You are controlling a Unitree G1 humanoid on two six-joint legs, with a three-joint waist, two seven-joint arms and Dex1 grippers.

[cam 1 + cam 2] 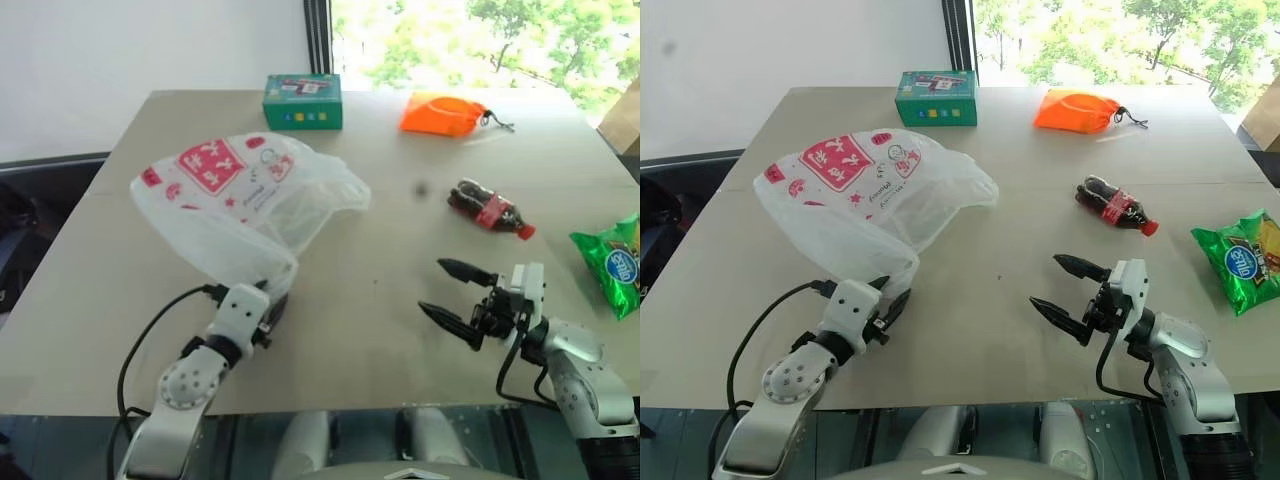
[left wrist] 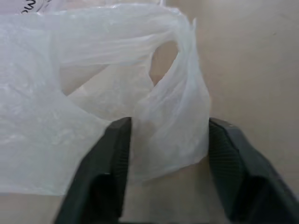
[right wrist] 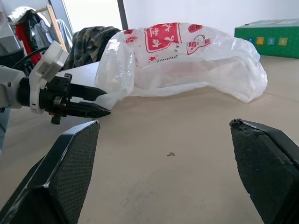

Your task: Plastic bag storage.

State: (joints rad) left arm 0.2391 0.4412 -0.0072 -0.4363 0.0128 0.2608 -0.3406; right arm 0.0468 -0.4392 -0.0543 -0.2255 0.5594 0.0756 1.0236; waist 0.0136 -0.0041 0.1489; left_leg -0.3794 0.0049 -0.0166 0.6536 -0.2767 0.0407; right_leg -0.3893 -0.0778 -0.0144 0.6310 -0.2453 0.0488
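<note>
The plastic bag (image 1: 240,190), translucent white with a red printed panel and small red stars, lies puffed up on the left half of the tan table (image 1: 360,330). My left gripper (image 2: 169,140) is at the bag's near end, open, with a crumpled fold by the handle cut-out standing between its black fingers (image 2: 117,158). In the right wrist view the left gripper (image 3: 105,101) reaches the bag's edge. My right gripper (image 1: 432,287) hovers open over bare table to the right of the bag, pointing left, with nothing between its fingers.
A green box (image 1: 302,101) and an orange drawstring pouch (image 1: 440,113) sit at the table's far edge. A small cola bottle (image 1: 490,210) lies right of centre. A green snack packet (image 1: 615,262) is by the right edge. Clothes (image 3: 91,39) hang beyond the table.
</note>
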